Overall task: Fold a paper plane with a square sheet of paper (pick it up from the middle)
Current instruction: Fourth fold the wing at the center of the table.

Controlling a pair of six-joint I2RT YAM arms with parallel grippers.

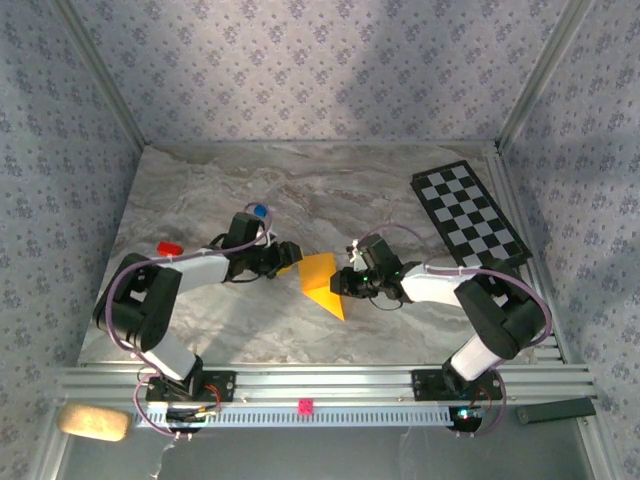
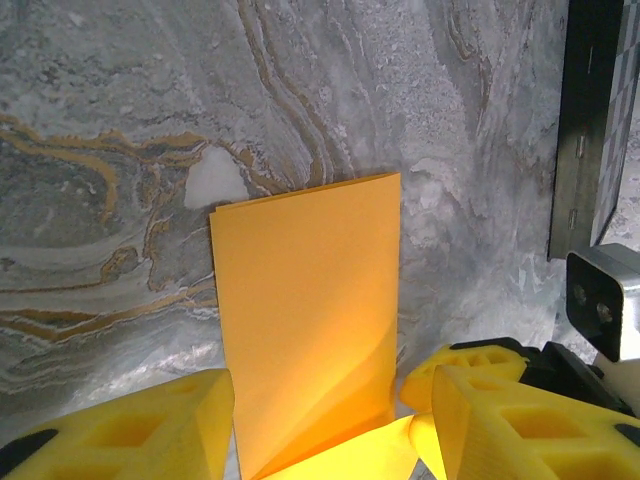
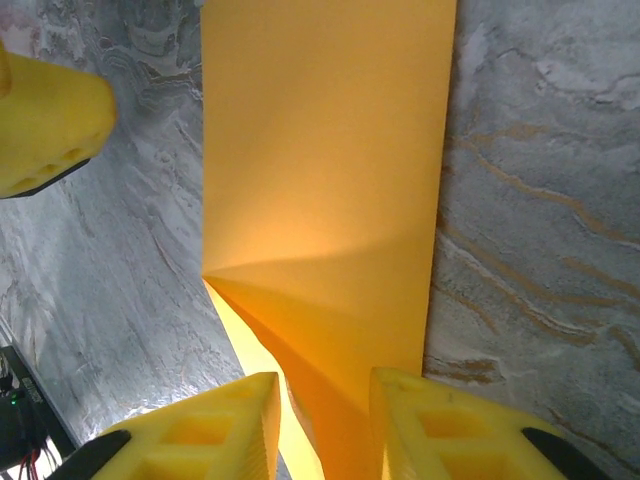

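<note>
Two grippers flank my folded orange-yellow paper sheet (image 1: 322, 280) | left gripper (image 2: 320, 400) spread astride its end, steadying | right gripper (image 3: 322, 392) around raised fold (image 3: 300, 275), to crease; grip I cannot tell

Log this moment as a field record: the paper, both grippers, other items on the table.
paper: orange-yellow sheet, folded, mid-table between the grippers
left gripper: fingers flank the sheet's left side; grip unclear
right gripper: fingers flank its right side; grip unclear
other: checkered board far right; blue cube and red object near left arm
</note>
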